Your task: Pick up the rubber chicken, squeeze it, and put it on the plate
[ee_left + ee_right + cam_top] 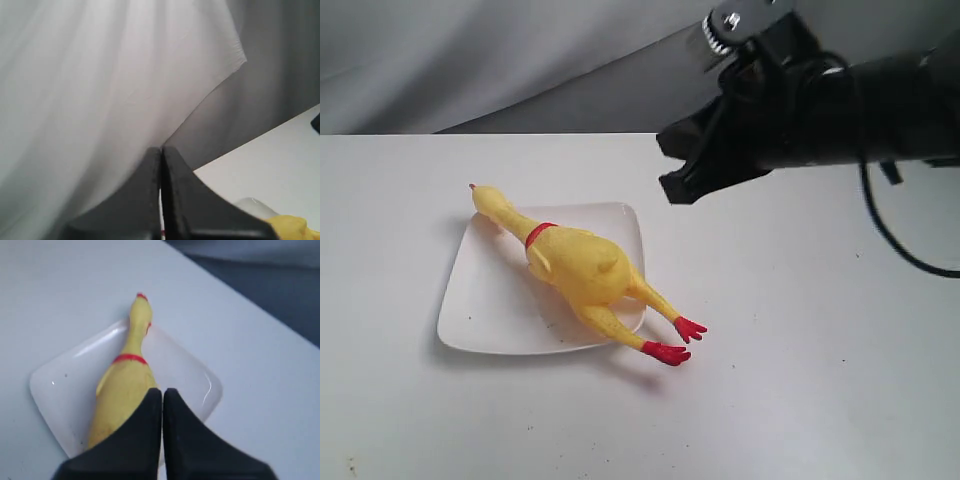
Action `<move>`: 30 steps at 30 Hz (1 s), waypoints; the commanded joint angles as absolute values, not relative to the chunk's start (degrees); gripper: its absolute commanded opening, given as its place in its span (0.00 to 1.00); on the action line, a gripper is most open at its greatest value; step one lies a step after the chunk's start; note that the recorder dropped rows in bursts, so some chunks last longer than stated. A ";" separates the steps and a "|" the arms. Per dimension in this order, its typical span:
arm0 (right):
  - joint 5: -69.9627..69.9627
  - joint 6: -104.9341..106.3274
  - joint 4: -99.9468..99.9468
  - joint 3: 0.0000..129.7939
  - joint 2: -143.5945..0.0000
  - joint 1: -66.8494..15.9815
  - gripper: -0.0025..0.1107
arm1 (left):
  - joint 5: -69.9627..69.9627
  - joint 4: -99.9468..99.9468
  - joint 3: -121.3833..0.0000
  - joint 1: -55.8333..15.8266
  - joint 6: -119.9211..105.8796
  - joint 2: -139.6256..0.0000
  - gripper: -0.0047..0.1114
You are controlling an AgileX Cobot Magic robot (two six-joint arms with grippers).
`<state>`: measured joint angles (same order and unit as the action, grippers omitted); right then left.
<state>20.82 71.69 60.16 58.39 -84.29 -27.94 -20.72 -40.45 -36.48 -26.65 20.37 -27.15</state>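
Exterior view, and the rubber chicken [575, 265] is lying on the plate [480, 310], stretched corner to corner. Head and red beak point out at ten o'clock, with the red collar just behind. The plump body lies across the middle, and both legs run off the rim at four o'clock, so the red feet sit out over the desk [800, 380].

By my reading, the placing step is as good as finished: the toy is down and nothing grips it. What is left looks like a clean exit. The right arm [860, 110] would need to lift away without clipping those legs, and maybe give a nudge if the overhanging feet matter.

Now the jaws. The right jaws hang in the air at two o'clock from the plate, well apart from the chicken. The right wrist view shows them pressed together, empty, looking down over the yellow body. The left jaws, in the left wrist view, are together too, holding nothing and aimed at the pale curtain [100, 75].
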 commanded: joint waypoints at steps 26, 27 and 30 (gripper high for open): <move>8.17 71.16 64.90 34.81 -13.66 -28.08 0.02 | -43.72 -13.56 -36.30 -26.85 20.55 0.00 0.04; 8.17 71.03 64.90 34.81 -12.70 -28.08 0.02 | -43.72 -13.88 -36.30 -26.85 20.55 0.00 0.04; 8.40 71.03 64.90 34.81 -10.82 -28.08 0.02 | -43.72 -13.99 -36.30 -26.85 20.55 0.00 0.04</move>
